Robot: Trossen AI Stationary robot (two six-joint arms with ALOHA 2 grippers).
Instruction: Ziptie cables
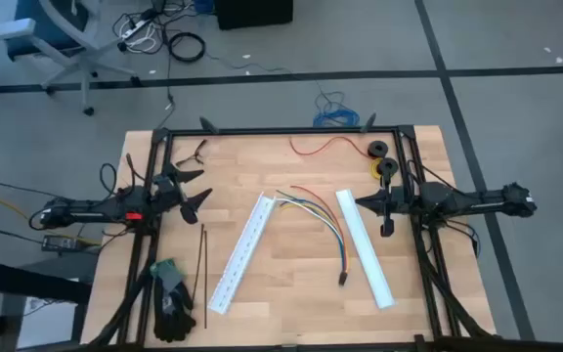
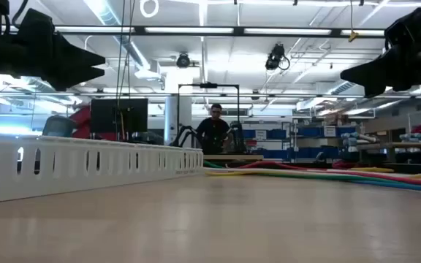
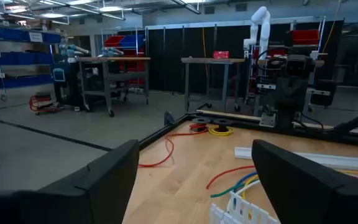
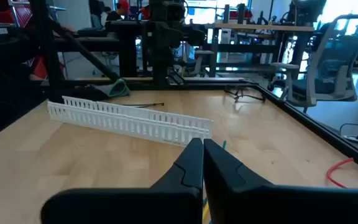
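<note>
High view: wooden table (image 1: 291, 293). The cables (image 1: 323, 227) lie loose near its middle, fanned from the top end of the slotted white channel (image 1: 243, 252) down to a dark connector (image 1: 343, 280), between that channel and a plain white channel piece (image 1: 364, 246). Left gripper (image 1: 199, 186) hovers by the left edge, fingers spread wide, holding nothing. Right gripper (image 1: 362, 202) hovers near the right edge, fingers pressed together, empty. A single red wire (image 1: 325, 147) and tape rolls (image 1: 380, 159) sit near the far right corner; black zip ties (image 1: 202, 274) and gloves (image 1: 171, 298) toward the near left corner.

Low view: slotted channel on the left, coloured cables stretching right behind it; both arms dark overhead; a person (image 2: 215, 128) stands in the room beyond.

Left wrist view: two fingers (image 3: 300, 180) well apart; cables' ends at the channel tip.

Right wrist view: fingers (image 4: 191, 165) meet, pointing toward the slotted channel.
</note>
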